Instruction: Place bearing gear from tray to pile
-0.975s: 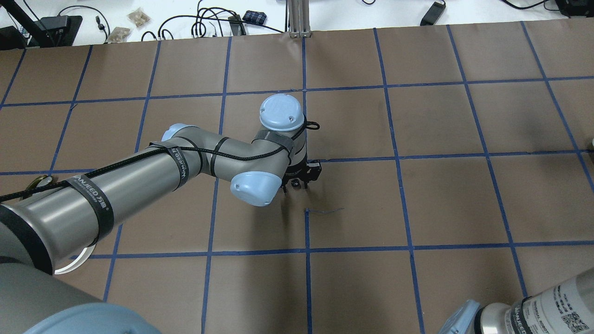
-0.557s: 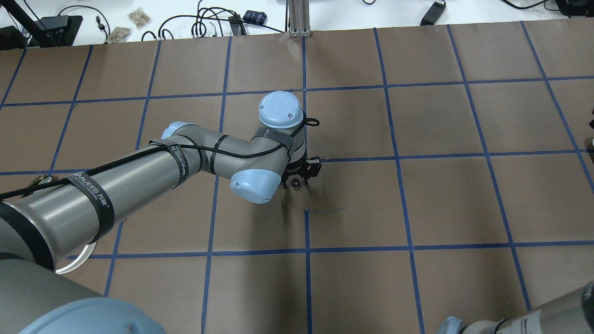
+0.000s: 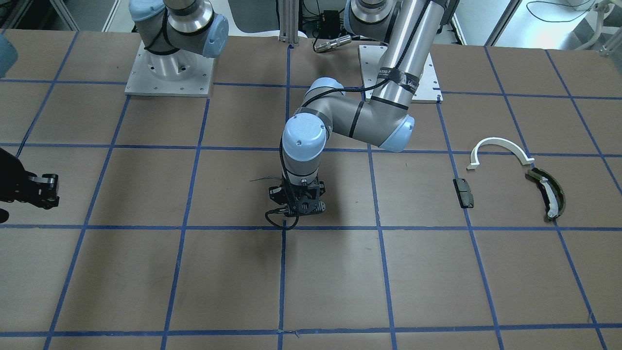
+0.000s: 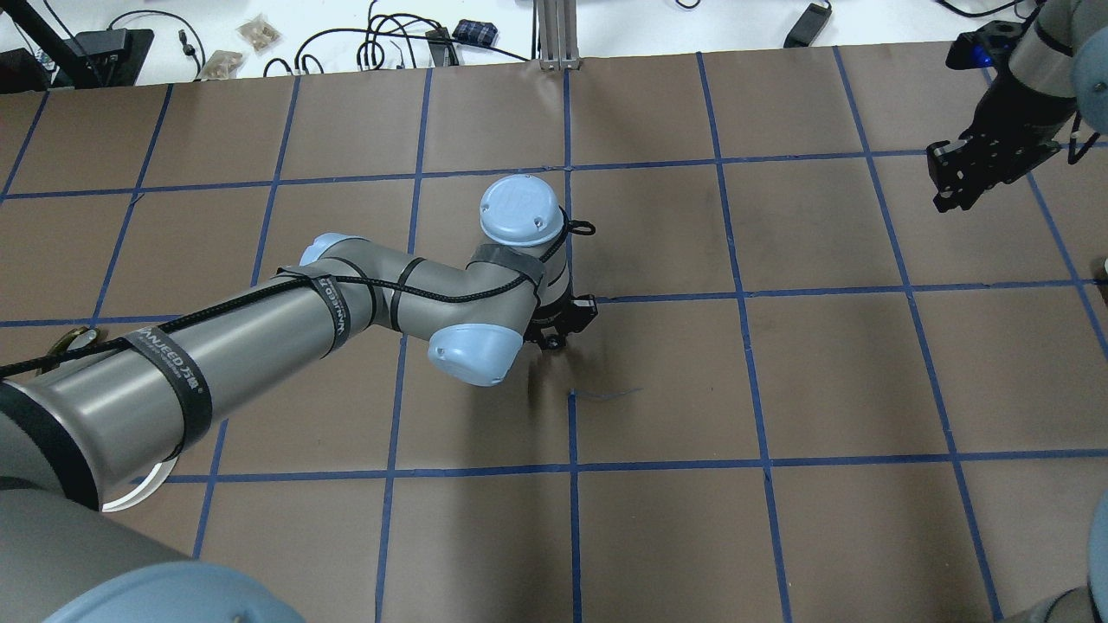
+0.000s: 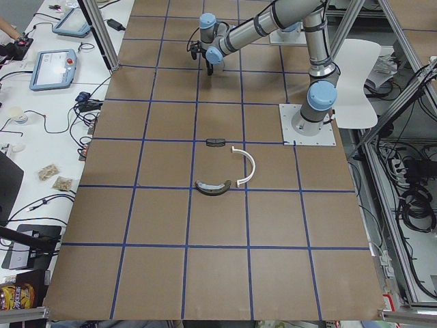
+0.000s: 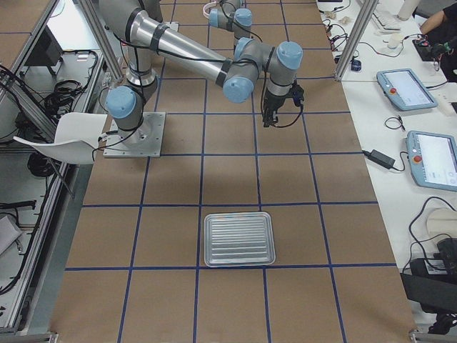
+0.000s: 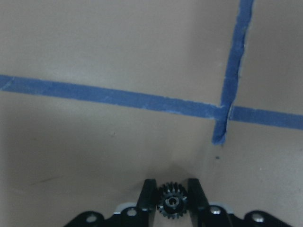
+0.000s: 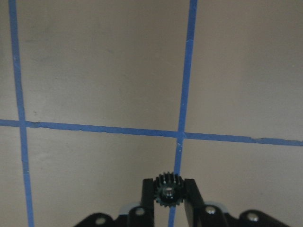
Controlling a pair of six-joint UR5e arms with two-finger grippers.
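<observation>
My left gripper (image 7: 171,188) is shut on a small black bearing gear (image 7: 171,203) and hangs just above the table's middle (image 4: 554,336), also seen in the front view (image 3: 296,208). My right gripper (image 8: 166,183) is shut on another black gear (image 8: 166,193) and hovers high at the far right (image 4: 952,186). The pile lies on the robot's left: a white half-ring arc (image 3: 500,146), a dark block (image 3: 463,192) and an olive curved piece (image 3: 549,194). The ribbed metal tray (image 6: 239,238) shows only in the exterior right view, with nothing seen in it.
Brown paper with a blue tape grid covers the table (image 4: 779,372). Cables and small bags lie beyond the far edge (image 4: 389,43). The arm bases stand on plates on the robot's side (image 3: 167,73). The left forearm covers most of the pile in the overhead view (image 4: 138,489).
The right arm has swung from the bottom right corner, and its gripper now shows at the top right. The left gripper with its gear has barely shifted.
</observation>
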